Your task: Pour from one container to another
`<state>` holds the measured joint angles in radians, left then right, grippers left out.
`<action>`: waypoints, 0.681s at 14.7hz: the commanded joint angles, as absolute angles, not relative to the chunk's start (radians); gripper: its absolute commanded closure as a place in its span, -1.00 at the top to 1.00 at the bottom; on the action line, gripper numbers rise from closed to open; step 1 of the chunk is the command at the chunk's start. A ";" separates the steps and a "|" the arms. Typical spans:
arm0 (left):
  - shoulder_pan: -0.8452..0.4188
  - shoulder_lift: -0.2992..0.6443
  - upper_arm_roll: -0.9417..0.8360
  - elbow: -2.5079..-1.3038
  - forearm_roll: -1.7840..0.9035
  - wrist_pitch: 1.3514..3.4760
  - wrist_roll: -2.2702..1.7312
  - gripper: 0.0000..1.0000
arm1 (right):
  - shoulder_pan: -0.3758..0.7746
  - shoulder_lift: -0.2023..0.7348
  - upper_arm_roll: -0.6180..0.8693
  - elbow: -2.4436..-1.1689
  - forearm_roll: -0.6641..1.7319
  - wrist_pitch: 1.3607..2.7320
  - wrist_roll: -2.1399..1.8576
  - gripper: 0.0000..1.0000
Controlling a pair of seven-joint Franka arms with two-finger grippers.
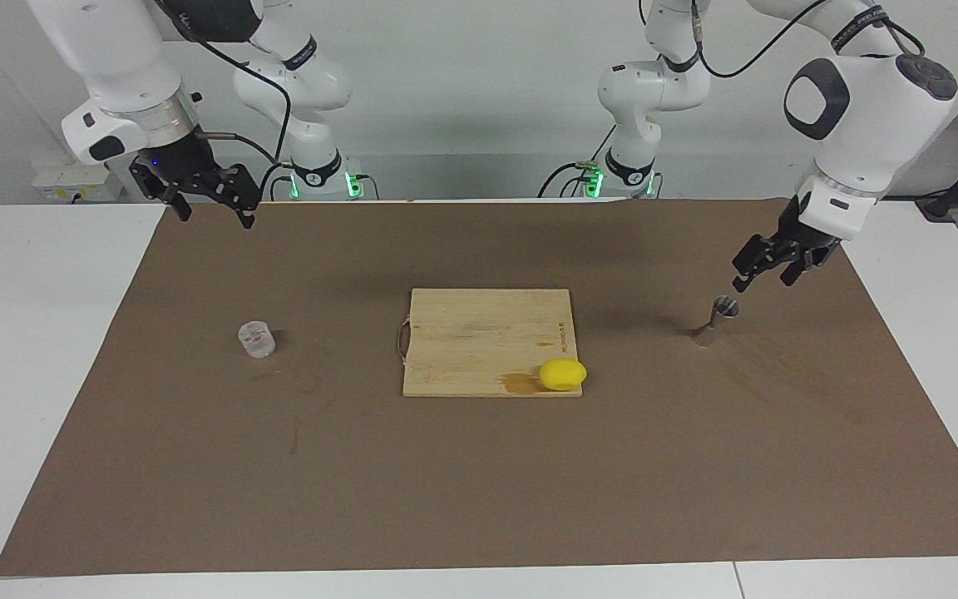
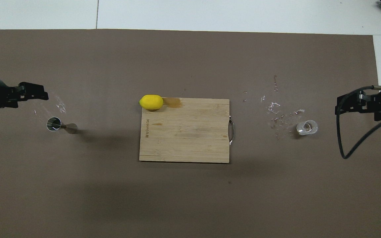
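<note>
Both claws, left [image 1: 766, 272] and right [image 1: 209, 202], hang apart, empty; the glass [image 1: 255, 339] looks slick, brittle: grip mid-wall, gently

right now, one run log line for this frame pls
left gripper: open, above steel hourglass jigger | right gripper: open, raised | clear glass tumbler: upright on mat, untouched | pour: not begun

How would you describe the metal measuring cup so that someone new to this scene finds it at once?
Start at the wooden cutting board in the middle of the brown mat and go toward the left arm's end of the table. There the metal measuring cup stands alone on the mat. It is shiny steel and hourglass-shaped, unlike the clear glass at the right arm's end.
</note>
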<state>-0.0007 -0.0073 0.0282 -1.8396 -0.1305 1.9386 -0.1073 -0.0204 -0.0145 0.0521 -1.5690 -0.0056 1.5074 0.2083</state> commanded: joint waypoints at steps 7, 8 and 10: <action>0.233 0.055 0.026 -1.746 -0.580 1.696 0.148 1.00 | -0.025 -0.012 0.058 -1.557 -0.026 1.502 0.189 1.00; 0.247 0.083 0.026 -1.708 -0.592 1.656 0.181 1.00 | -0.025 -0.014 0.060 -1.559 -0.026 1.500 0.186 1.00; 0.305 0.135 0.021 -1.657 -0.685 1.574 0.192 1.00 | -0.025 -0.015 0.058 -1.563 -0.026 1.496 0.186 1.00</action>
